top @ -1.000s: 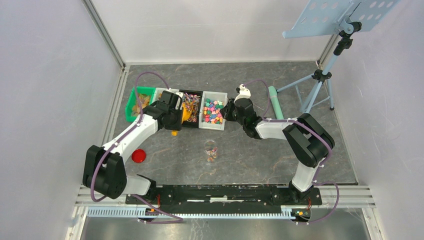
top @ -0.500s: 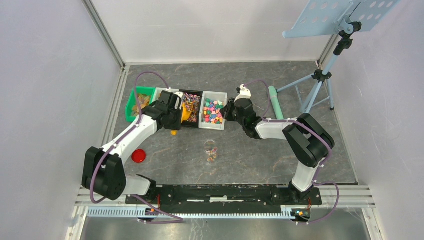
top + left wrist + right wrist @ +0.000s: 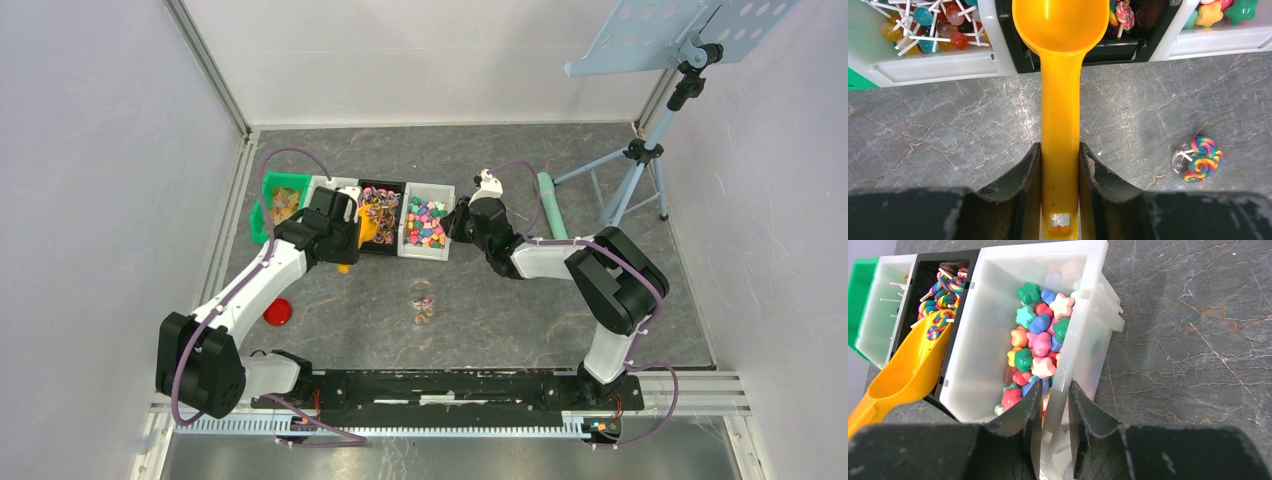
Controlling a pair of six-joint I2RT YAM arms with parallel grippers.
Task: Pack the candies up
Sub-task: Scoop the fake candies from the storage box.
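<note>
1. The left gripper [image 3: 1060, 152] was closed narrowly on the handle of the orange scoop [image 3: 1060, 75], with one jaw pressed to each side. The handle ran straight away from the wrist.
2. The scoop's bowl sat hollow side up over the near rim of the black bin [image 3: 1148, 47] and looked empty in the left wrist view. Seen from the right wrist, its lip lay just beside the swirl lollipops [image 3: 945, 287] in that bin.
3. The right gripper [image 3: 1055, 390] pinched the right-hand wall of the right white bin [image 3: 983, 340], one finger inside and the other outside.
4. The candies [image 3: 1038, 340], small star-shaped sweets in pink, green, blue, yellow and red, lay heaped inside that bin. They ran along its right wall from the gripper towards the far end.
5. Four bins stood side by side at the far left of the table [image 3: 520, 310]: the green bin [image 3: 262, 222], the left white bin [image 3: 318, 185] with ball lollipops [image 3: 938, 25], then the black bin and the right white bin.
6. A clear cup [image 3: 421, 297] stood on the table, nearer than the bins and apart from them, between the two arms. It held a few swirl lollipops.
7. A red lid [image 3: 280, 311] lay on the table to the left, beside the left arm.
</note>
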